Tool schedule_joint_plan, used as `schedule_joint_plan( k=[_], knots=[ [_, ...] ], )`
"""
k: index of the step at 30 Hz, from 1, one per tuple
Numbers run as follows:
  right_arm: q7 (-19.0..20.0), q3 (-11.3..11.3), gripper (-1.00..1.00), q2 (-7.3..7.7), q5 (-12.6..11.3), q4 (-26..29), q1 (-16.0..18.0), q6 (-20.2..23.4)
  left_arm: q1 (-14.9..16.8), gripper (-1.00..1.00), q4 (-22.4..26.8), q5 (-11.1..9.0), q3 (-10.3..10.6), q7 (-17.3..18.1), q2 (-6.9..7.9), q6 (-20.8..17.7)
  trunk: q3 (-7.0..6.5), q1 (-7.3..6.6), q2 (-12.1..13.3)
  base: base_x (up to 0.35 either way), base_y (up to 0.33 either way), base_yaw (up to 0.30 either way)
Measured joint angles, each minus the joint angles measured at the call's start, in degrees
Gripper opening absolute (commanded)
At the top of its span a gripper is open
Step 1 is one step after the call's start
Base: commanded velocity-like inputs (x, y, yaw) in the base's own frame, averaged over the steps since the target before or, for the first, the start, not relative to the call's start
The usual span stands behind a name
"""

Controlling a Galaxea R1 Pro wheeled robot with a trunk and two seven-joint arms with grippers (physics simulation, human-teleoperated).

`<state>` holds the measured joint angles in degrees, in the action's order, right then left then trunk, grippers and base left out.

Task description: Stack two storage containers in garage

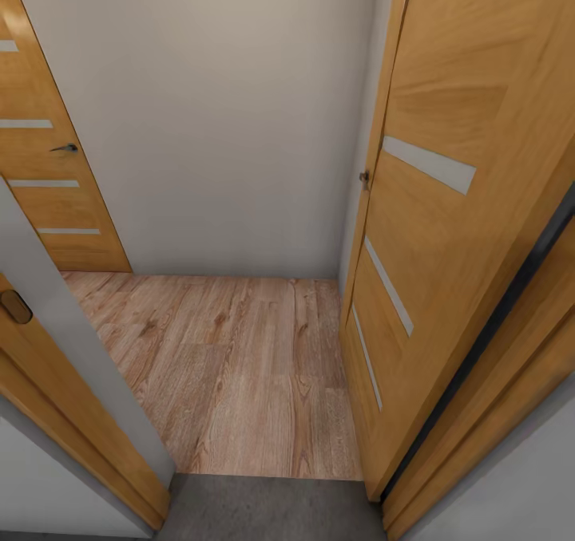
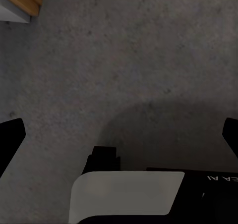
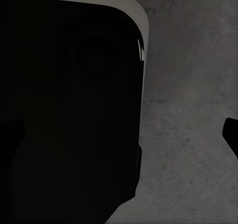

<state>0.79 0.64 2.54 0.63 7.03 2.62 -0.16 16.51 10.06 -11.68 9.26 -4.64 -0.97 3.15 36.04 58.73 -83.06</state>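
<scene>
Looking through a doorway, I face a blank wall (image 1: pixel 216 118) across wood planks (image 1: pixel 239 365), with two wooden doors: one (image 1: pixel 48 166) left, one (image 1: pixel 447 230) swung open on my right. My left claw (image 2: pixel 119 135) points down at the concrete floor (image 2: pixel 129 50), fingertips (image 2: pixel 11 135) spread wide, released. My right claw's one visible fingertip (image 3: pixel 231 135) hangs over concrete; whether it is released or clenched, I cannot tell.
</scene>
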Motion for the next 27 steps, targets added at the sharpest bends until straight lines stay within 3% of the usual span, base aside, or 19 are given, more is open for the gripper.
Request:
schedule_joint_plan(
  k=[14, 27],
  knots=[
    [-0.32, -0.06, 1.0, -0.06, -0.04, 0.04, 0.0, 0.0, -0.03, 1.0, 0.0, 0.06, 0.0, 0.0, 0.0, -0.01, 0.0, -0.01, 0.0, 0.01, 0.0, 0.0],
    [-0.57, -0.07, 1.0, -0.22, -0.08, 0.06, 0.01, 0.0, -0.04, 1.0, 0.03, 0.08, 0.02, 0.06, -0.01, -0.02, 0.45, -0.01, 0.0, 0.192, 0.0, 0.123]
  ],
)
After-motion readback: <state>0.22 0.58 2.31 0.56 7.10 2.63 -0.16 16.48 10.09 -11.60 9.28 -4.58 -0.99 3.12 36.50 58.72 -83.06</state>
